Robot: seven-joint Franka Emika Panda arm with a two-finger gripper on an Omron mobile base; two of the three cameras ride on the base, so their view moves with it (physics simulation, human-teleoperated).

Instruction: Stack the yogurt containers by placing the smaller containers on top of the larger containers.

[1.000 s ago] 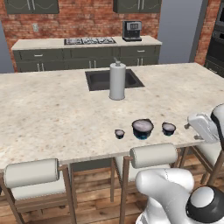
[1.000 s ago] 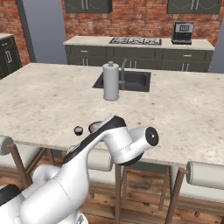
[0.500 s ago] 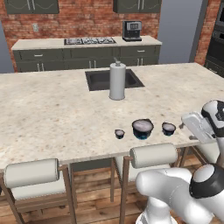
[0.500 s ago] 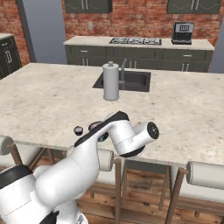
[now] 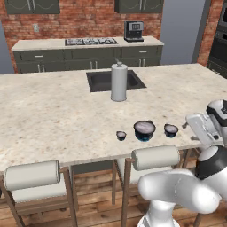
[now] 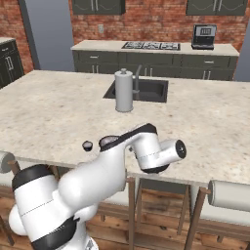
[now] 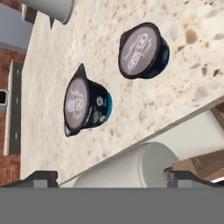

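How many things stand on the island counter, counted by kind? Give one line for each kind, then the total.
Large yogurt cup with blue base: 1
Mid-sized yogurt cup: 1
Tiny yogurt cup: 1
Tall grey cylinder with knob: 1
Total: 4

red brick wall [image 5: 93, 20] out back | dark grey cabinets [image 5: 88, 60], stovetop [image 5: 91, 41], coffee maker [image 5: 133, 31] | speckled stone island [image 5: 53, 111] w/ sink [image 5: 114, 80] | padded stools [image 5: 33, 177] | wood floor [image 5: 95, 208]
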